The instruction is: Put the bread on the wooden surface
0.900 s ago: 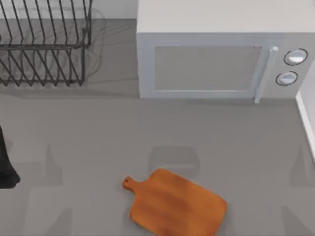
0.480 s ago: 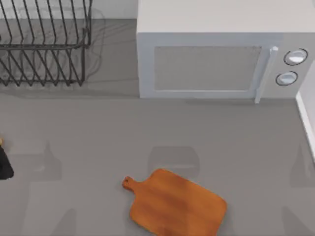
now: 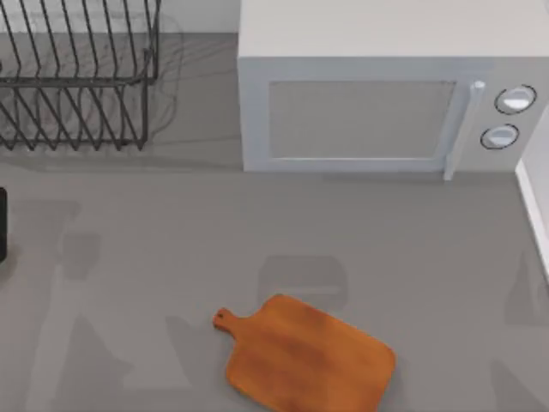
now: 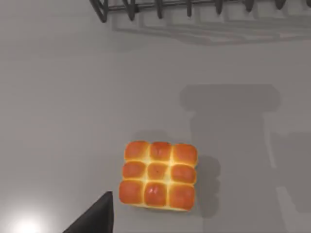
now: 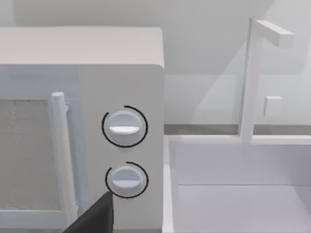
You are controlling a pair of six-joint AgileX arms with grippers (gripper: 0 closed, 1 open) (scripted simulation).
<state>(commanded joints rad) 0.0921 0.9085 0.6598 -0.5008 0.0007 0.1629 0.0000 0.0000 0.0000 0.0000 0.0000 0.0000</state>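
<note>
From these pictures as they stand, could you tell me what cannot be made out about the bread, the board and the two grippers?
- Left gripper: the left wrist view shows one dark finger tip cut by the frame edge, so open or shut is unknown.
- Right gripper: likewise one dark tip in the right wrist view.
- Bread: on grey countertop near the dish rack; its distance to the wooden board cannot be judged.
- Board: cut by the top view's lower edge.

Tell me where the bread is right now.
In the left wrist view, the bread lies flat on the grey countertop, alone, a short way out from the foot of the wire dish rack.
</note>
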